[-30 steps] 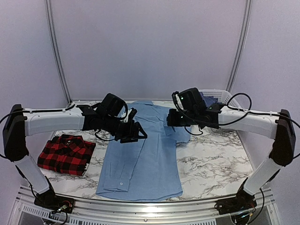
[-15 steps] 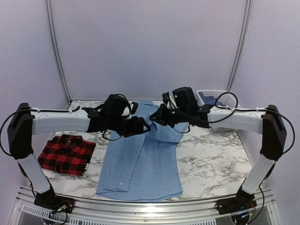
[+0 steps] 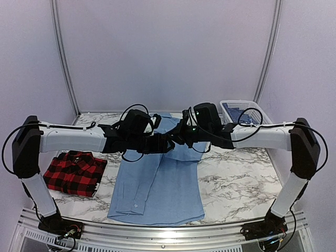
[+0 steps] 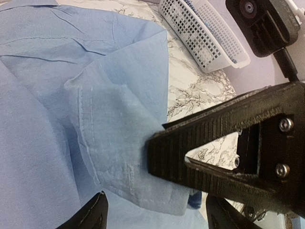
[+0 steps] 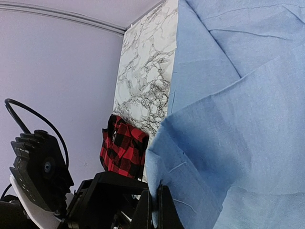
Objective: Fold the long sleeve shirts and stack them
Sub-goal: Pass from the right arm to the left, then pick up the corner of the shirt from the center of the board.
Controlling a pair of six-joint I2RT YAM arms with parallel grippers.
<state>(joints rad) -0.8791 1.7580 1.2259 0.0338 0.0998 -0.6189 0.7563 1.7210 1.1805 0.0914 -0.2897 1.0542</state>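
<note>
A light blue long sleeve shirt (image 3: 157,181) lies spread on the middle of the table, collar at the far side. Its right edge (image 5: 200,157) is lifted and drawn over the body, and my right gripper (image 5: 153,210) is shut on that fold. My left gripper (image 4: 157,217) hangs open just in front of the held fold (image 4: 124,143), both fingertips apart from the cloth. The two grippers nearly meet above the shirt's upper part, the left gripper (image 3: 166,143) beside the right gripper (image 3: 178,137). A red-and-black plaid shirt (image 3: 73,172) lies folded at the left.
A white slotted basket (image 3: 242,112) holding blue cloth stands at the back right corner. Bare marble table top (image 3: 236,173) shows to the right of the blue shirt. A metal rail (image 3: 157,231) runs along the near edge.
My right gripper has carried the blue shirt's right edge leftward over the body. My left gripper has moved right to meet it, and its jaws have opened wider.
</note>
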